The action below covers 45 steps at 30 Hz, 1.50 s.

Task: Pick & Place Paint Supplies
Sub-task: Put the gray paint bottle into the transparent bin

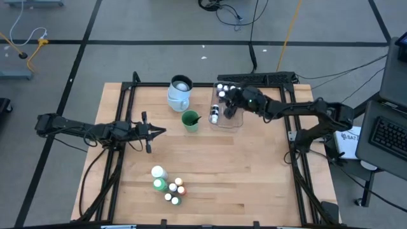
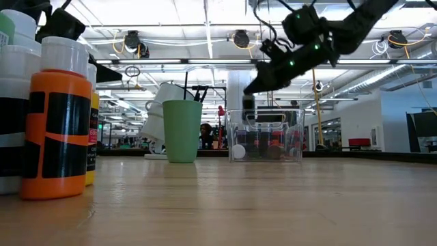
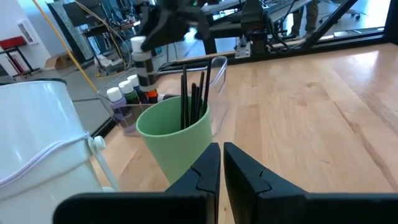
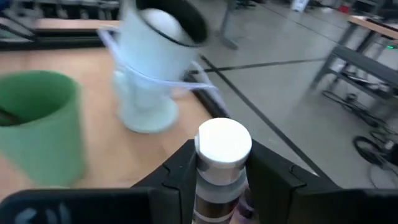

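Between the right gripper's [image 4: 221,177] fingers a white-capped paint bottle [image 4: 222,163] is sitting upright, jaws clamping its sides, above the clear tub [image 1: 230,114]. Beyond the gripper, green cup [image 4: 38,124] and pale-blue jug [image 4: 155,68] are standing. Left gripper [image 1: 159,131], fingers closed together, is hovering near the cup, empty

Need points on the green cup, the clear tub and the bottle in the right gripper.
green cup [image 1: 190,121]: high view, on its rim.
clear tub [image 2: 266,137]: low view, on its front wall.
bottle [image 4: 223,142]: right wrist view, on its white cap.
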Each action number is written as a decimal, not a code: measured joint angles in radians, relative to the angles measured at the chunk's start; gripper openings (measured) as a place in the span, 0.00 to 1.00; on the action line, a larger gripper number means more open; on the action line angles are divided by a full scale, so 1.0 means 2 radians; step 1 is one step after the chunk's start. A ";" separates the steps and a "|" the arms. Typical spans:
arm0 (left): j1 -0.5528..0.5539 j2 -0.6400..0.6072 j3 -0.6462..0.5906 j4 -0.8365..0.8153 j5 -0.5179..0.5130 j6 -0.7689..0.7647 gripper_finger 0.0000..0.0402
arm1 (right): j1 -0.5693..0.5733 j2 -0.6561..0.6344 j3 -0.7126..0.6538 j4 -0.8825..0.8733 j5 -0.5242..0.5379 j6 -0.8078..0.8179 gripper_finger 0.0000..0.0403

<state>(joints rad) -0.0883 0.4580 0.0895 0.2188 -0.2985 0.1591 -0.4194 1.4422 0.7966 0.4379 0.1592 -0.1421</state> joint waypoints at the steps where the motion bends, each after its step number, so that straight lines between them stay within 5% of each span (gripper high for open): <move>1: 0.000 0.000 0.000 0.000 0.000 0.001 0.06 | -0.009 0.000 -0.008 0.013 -0.003 0.001 0.26; 8: 0.000 0.000 0.000 0.014 0.000 0.029 0.06 | -0.039 0.008 -0.052 0.066 -0.055 0.030 0.27; 30: 0.000 0.000 0.000 0.076 0.000 0.023 0.06 | -0.053 0.046 -0.075 0.116 -0.044 0.050 0.28; 37: 0.000 0.000 0.000 0.078 0.000 0.038 0.06 | -0.070 0.046 -0.075 0.104 -0.130 0.000 0.27; 45: 0.000 0.000 0.000 0.089 0.000 0.037 0.06 | -0.077 0.071 -0.075 0.098 -0.133 0.044 0.27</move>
<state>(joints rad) -0.0883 0.4576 0.0895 0.3962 -0.2985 0.2340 -0.5732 1.5846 0.6475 0.6339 -0.1072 -0.0550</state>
